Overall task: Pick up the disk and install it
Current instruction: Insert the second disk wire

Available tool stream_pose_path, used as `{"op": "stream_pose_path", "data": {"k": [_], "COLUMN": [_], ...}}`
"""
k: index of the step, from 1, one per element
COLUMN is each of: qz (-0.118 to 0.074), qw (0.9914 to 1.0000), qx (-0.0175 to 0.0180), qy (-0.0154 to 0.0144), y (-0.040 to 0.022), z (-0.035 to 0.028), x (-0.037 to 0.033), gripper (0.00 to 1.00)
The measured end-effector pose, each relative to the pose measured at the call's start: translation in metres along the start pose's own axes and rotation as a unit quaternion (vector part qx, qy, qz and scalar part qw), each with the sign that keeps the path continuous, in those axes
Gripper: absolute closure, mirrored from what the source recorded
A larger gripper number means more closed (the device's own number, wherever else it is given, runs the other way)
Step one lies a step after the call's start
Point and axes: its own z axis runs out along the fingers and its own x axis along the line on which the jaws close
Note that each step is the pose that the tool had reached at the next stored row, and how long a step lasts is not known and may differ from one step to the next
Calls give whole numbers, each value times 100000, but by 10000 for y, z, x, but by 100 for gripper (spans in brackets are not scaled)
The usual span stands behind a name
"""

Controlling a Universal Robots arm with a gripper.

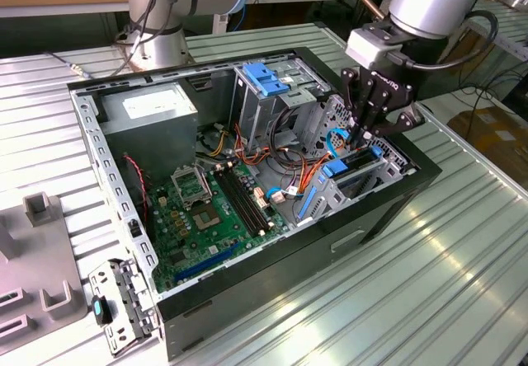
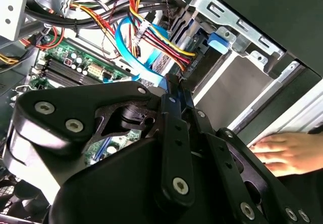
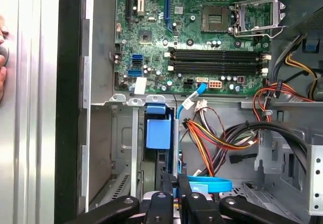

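The disk sits on edge inside the drive bay at the front of the open computer case [image 1: 107, 168]. Its blue end tab [image 1: 338, 168] faces into the case and also shows in both wrist views [image 2: 221, 39] [image 3: 157, 133]. My gripper [image 1: 363, 132] hangs just above that bay, a little past the tab, beside the coloured power wires [image 2: 161, 37]. The black fingers [image 2: 174, 98] are closed on the blue data cable, with no disk between them. In the first wrist view the gripper [image 3: 176, 182] stands over the loop of blue cable [image 3: 212, 185].
A person's hand [image 2: 282, 153] rests on the table beside the case. The motherboard [image 1: 206, 209] lies on the case floor, the grey power supply [image 1: 153, 106] at the back, and the tall drive cage with a blue latch [image 1: 266, 77] beside it. A loose metal bracket [image 1: 124, 300] lies on the table.
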Motion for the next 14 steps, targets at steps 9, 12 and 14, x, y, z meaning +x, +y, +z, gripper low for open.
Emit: {"op": "stream_pose_path", "data": {"k": [9,12,14], "qz": [-110,-483,-541], "qw": [99982,99974,99965], "qx": [55,71,83], "qy": [-1900,-2233,-2602], "y": [3,3,3], "z": [44,56,60], "x": [90,100,107], "gripper": [84,84,84]}}
